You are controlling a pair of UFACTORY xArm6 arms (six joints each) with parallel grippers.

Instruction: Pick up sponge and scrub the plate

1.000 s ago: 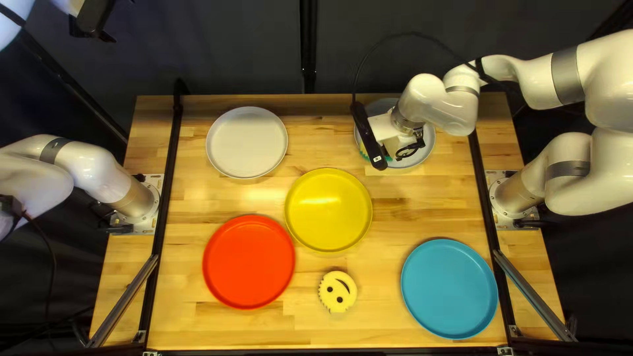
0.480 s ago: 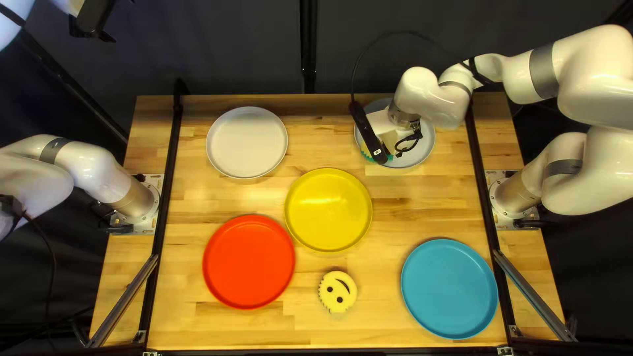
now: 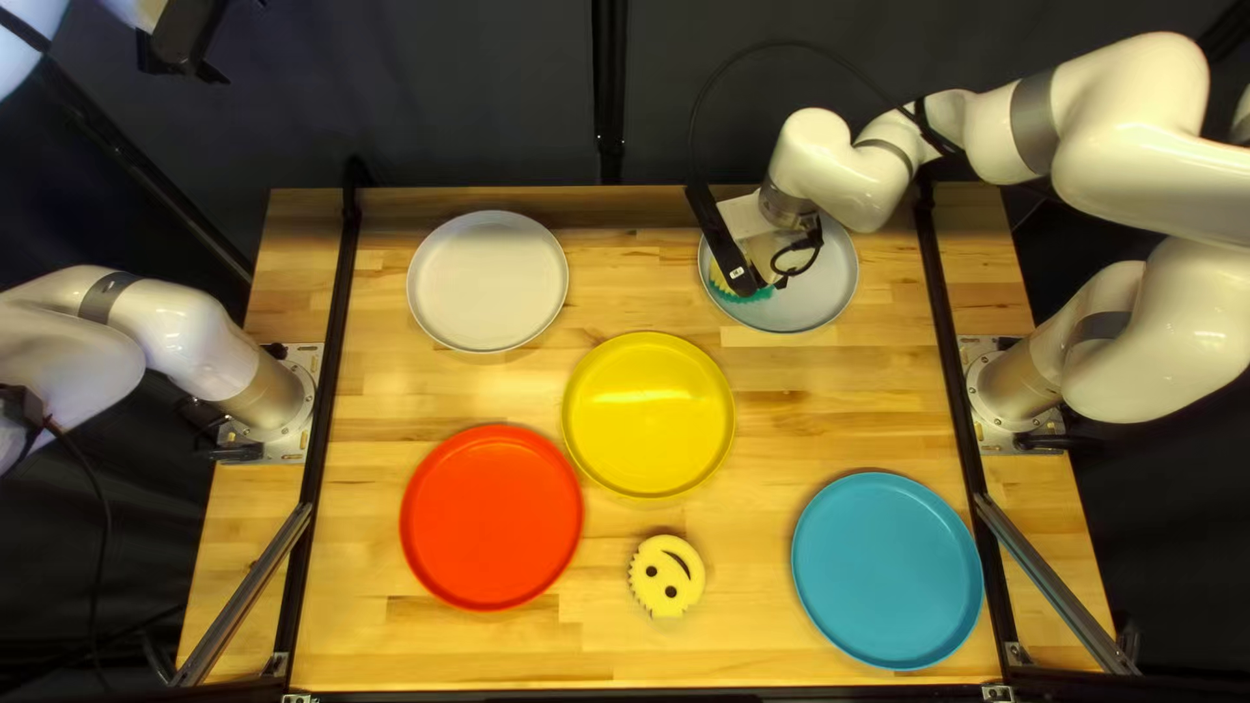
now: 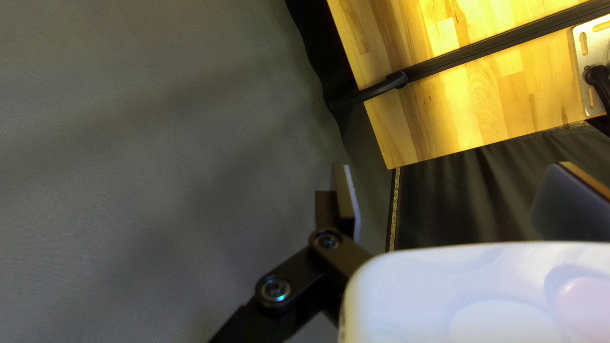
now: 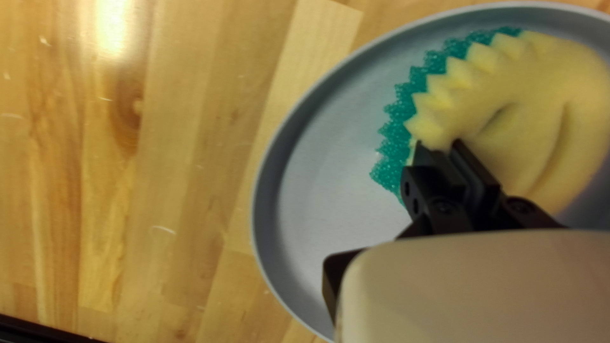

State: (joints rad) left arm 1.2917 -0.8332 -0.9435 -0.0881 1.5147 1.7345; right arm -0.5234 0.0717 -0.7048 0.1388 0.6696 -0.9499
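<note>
Sliding farther toward the curtain [image 3: 456,104], the right gripper [image 5: 440,147] pinches the sponge [image 5: 540,95] on the gray plate [image 5: 324,165], likely scrubbing; the left gripper [image 4: 452,184] holds its fingers wide.

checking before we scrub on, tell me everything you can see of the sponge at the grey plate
The sponge looks like soft yellow foam over a coarse green scouring layer, with a toothed edge and a curved mouth slit in its upturned yellow face. The right pincer is shut on it by the toothed side, over the grey plate. Its underside is hidden, so I can't tell how firmly it meets the plate.
</note>
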